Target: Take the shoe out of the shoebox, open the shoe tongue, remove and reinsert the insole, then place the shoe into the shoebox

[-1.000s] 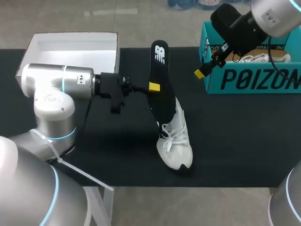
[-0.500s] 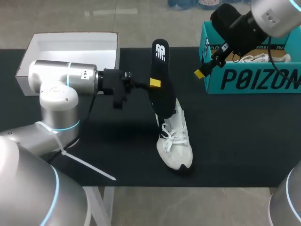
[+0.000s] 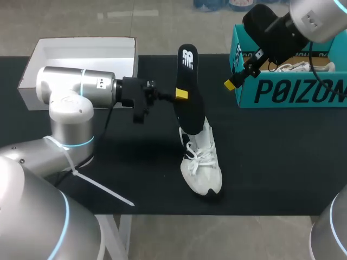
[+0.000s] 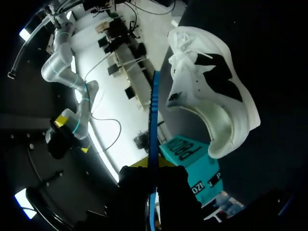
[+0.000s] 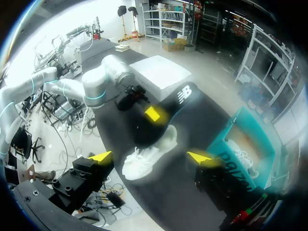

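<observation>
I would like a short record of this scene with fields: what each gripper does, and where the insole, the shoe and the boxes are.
left gripper: shut on the black insole, which is held about level
insole: in the air above the white shoe, not inside it
shoe: on the black table
right gripper: open, empty, beside the teal shoebox
teal shoebox: open, with a second shoe inside
white box: open, at the table's back left

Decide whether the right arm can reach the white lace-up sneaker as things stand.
Probably yes: nothing lies between the open right gripper and the white lace-up sneaker; the black insole in the left gripper blocks only its heel.
</observation>
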`<state>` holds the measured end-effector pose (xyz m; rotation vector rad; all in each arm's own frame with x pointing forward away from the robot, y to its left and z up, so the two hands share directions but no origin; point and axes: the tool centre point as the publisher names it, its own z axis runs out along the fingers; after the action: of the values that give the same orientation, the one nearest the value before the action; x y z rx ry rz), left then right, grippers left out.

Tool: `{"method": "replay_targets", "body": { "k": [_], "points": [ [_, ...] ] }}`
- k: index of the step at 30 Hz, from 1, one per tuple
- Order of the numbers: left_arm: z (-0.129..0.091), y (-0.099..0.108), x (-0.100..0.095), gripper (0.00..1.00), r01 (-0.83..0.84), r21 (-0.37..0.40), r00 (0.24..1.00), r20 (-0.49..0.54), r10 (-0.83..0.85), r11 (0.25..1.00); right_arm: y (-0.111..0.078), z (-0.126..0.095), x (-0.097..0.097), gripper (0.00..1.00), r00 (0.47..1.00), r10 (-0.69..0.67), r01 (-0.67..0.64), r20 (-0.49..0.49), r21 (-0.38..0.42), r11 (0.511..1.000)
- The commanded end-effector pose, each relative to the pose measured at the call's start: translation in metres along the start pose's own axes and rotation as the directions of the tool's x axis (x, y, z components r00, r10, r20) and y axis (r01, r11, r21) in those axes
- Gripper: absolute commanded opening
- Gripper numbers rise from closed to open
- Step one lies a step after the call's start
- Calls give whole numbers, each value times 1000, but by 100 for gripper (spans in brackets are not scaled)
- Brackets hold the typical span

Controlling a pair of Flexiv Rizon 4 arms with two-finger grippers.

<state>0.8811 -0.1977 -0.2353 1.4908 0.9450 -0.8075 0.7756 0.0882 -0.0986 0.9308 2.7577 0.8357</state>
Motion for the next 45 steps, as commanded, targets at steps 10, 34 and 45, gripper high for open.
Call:
{"method": "replay_targets", "body": {
  "k": [10, 34, 45],
  "points": [
    [1, -1, 0, 0, -2, -4, 1000, 0, 2, 1000, 1, 2, 0, 100, 1000, 1, -1, 1, 1, 1000],
    [1, -1, 0, 0, -2, -4, 1000, 0, 2, 1000, -20, 41, -2, 100, 859, 123, -230, -497, -160, 960],
    [1, -1, 0, 0, -2, -4, 1000, 0, 2, 1000, -22, 56, -12, 100, 805, 125, -311, -580, -233, 921]
  ]
}}
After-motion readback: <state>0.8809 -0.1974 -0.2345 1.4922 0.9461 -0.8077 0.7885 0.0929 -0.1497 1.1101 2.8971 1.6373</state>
